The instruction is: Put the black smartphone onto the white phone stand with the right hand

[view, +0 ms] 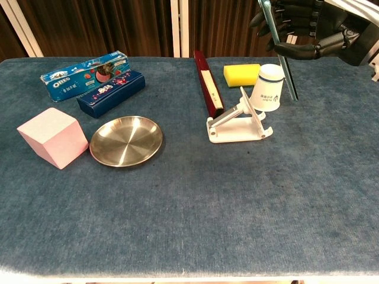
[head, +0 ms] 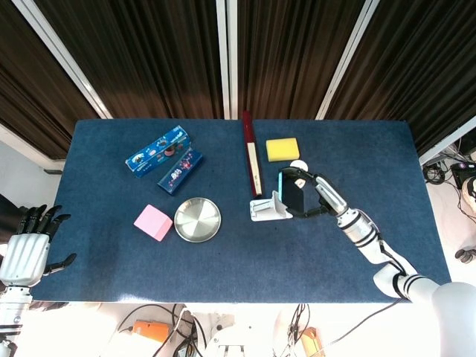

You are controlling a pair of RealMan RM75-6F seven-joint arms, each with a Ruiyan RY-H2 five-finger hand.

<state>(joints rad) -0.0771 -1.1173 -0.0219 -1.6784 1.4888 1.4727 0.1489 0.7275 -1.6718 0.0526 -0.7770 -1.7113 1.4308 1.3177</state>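
The black smartphone (head: 292, 192) stands on edge in my right hand (head: 312, 193), lifted above the table just right of the white phone stand (head: 269, 209). From the chest camera the phone (view: 279, 41) shows edge-on, tilted, with its lower end hanging over the white paper cup (view: 268, 87). My right hand (view: 320, 26) grips it near the top of that view. The stand (view: 238, 123) is bare, its sloped back plate leaning away from the cup. My left hand (head: 26, 244) hangs off the table's left edge with fingers spread, holding nothing.
A long dark red box (head: 251, 155) lies just behind the stand, with a yellow sponge (head: 282, 149) next to it. A steel plate (head: 197, 219), a pink cube (head: 153, 222) and two blue cookie boxes (head: 158, 151) occupy the left half.
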